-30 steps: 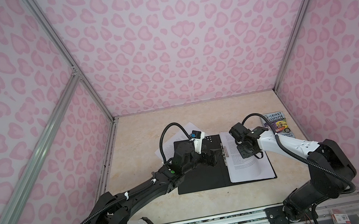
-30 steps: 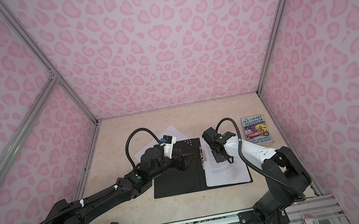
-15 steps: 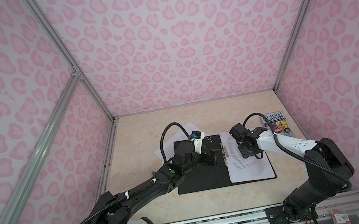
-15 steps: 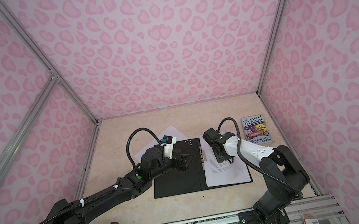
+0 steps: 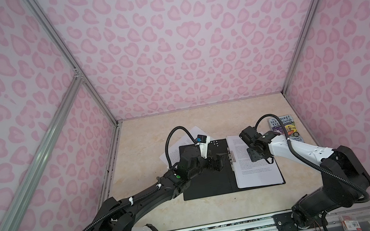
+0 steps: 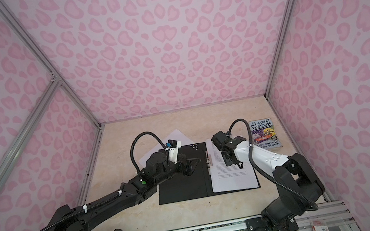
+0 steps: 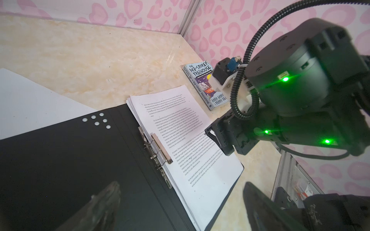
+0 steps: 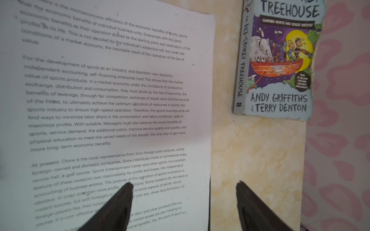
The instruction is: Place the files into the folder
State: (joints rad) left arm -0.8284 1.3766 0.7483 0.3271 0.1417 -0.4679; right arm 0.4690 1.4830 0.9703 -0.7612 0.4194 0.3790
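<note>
Both top views show the folder (image 5: 205, 183) open, and wrist views show the left end effector (image 7: 181, 185) and right end effector (image 8: 184, 183) gaping, empty.

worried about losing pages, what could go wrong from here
One white sheet lies outside, partly under the open folder; it could get left out.
The printed sheets sit stacked on the folder's right half, so closing may crease them.
The open right pincer hovers close and might drag the top one.
</note>
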